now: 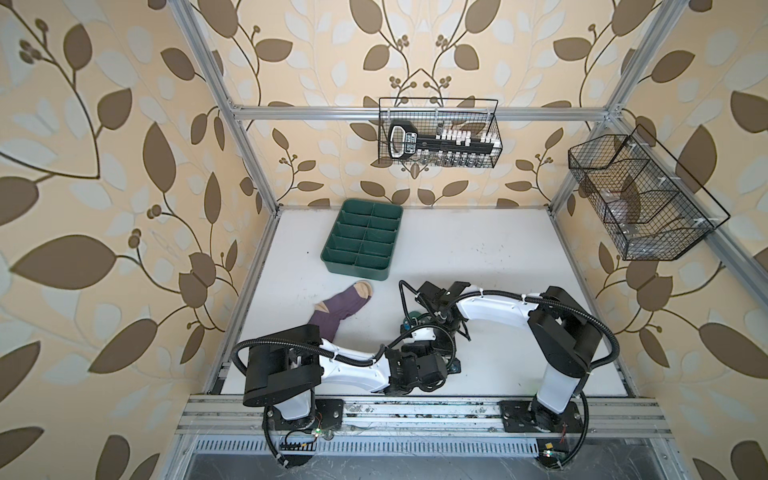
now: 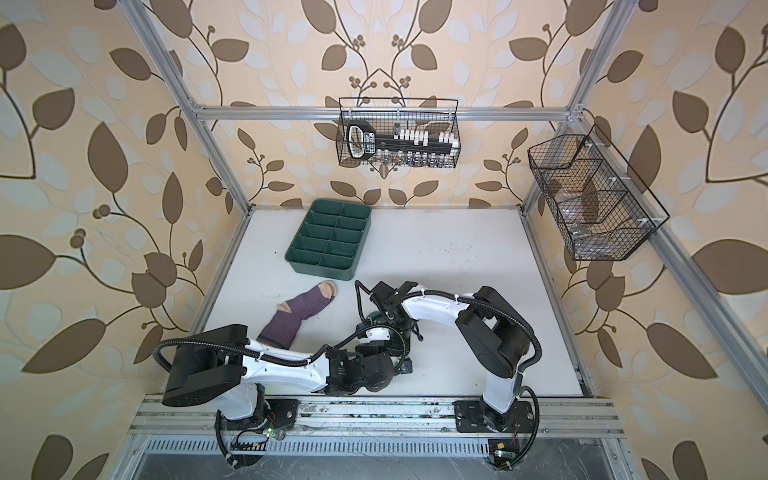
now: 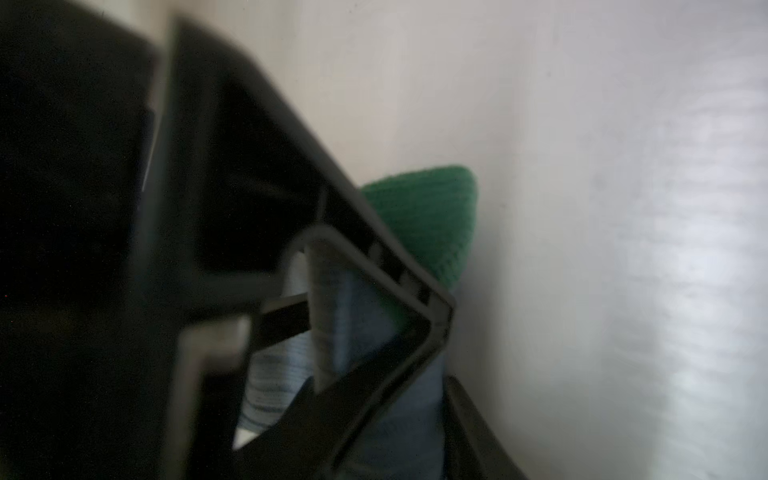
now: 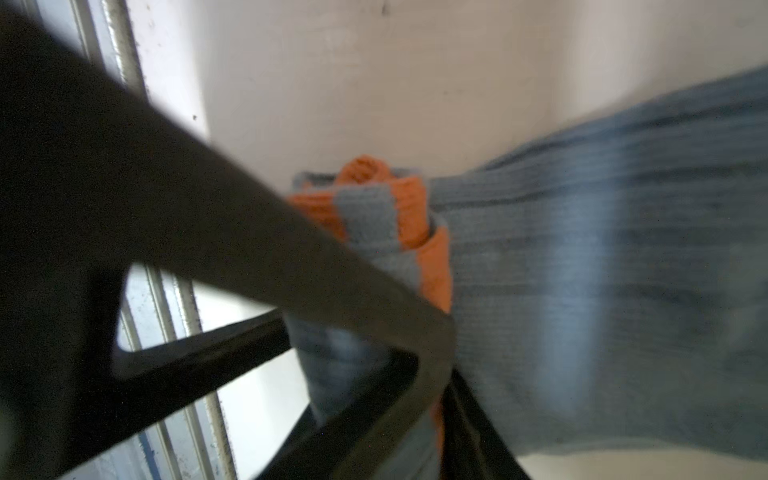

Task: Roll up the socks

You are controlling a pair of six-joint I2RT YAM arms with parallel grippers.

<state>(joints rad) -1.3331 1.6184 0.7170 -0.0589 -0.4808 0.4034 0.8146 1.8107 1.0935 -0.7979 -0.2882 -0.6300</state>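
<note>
The purple sock (image 1: 338,309) lies flat on the white table (image 1: 498,257). In both top views it is at 9 o'clock from the middle of the table. Its beige toe points to 1 o'clock and its open end points to 7 o'clock. Nothing is touching it.

The blue sock (image 4: 582,270) is near the middle of the table, a little toward 6 o'clock, mostly hidden under the two arms. One end is rolled up, and orange stripes show in the roll. The right gripper (image 4: 451,374) is opening around the cloth at that rolled end. The rest of the sock stretches away from it.

The left gripper (image 3: 444,357) is closing around the blue sock, close to the green toe (image 3: 424,216). The cloth fills the gap in its jaws.

A green tray (image 1: 357,272) sits at 11 o'clock, close to the purple sock's toe but apart from the blue sock.
</note>
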